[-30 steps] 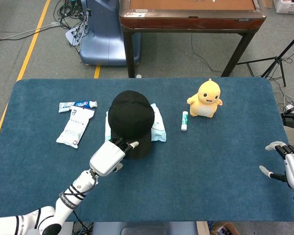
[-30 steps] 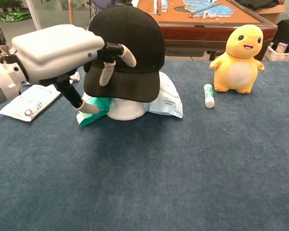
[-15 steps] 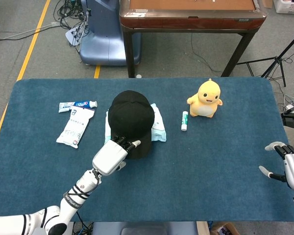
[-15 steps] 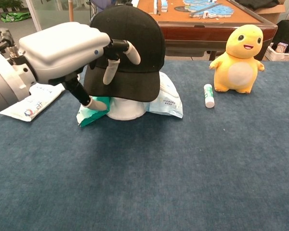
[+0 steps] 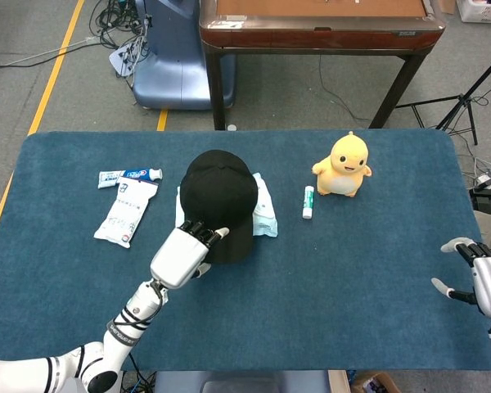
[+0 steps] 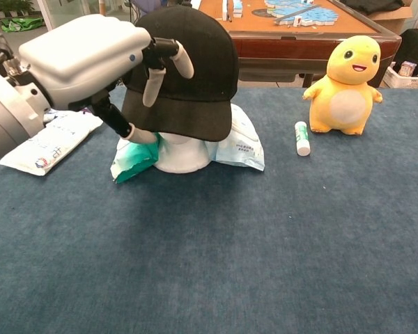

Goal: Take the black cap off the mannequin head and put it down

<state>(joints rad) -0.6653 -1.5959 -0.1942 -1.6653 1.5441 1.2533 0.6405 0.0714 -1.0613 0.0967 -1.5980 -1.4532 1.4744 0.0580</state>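
Note:
The black cap (image 5: 221, 195) sits on the white mannequin head (image 6: 183, 154) at the middle of the blue table (image 5: 311, 270). Its brim (image 6: 188, 118) is lifted, so the white base shows beneath it. My left hand (image 5: 184, 254) grips the brim's front left edge, fingers (image 6: 174, 59) on top and thumb underneath. In the chest view this hand (image 6: 83, 59) fills the upper left. My right hand (image 5: 484, 282) hangs at the table's far right edge with fingers apart, holding nothing.
A teal packet and a white packet (image 6: 240, 142) lie on either side of the mannequin head. A yellow plush toy (image 5: 344, 166) and a small white tube (image 5: 308, 201) stand to the right. A toothpaste box (image 5: 129, 175) and a white pouch (image 5: 127, 211) lie left. A wooden table (image 5: 311, 24) stands behind.
My left hand has risen slightly with the brim in its grip, tilting the cap up and baring more of the white head. The right hand has stayed still.

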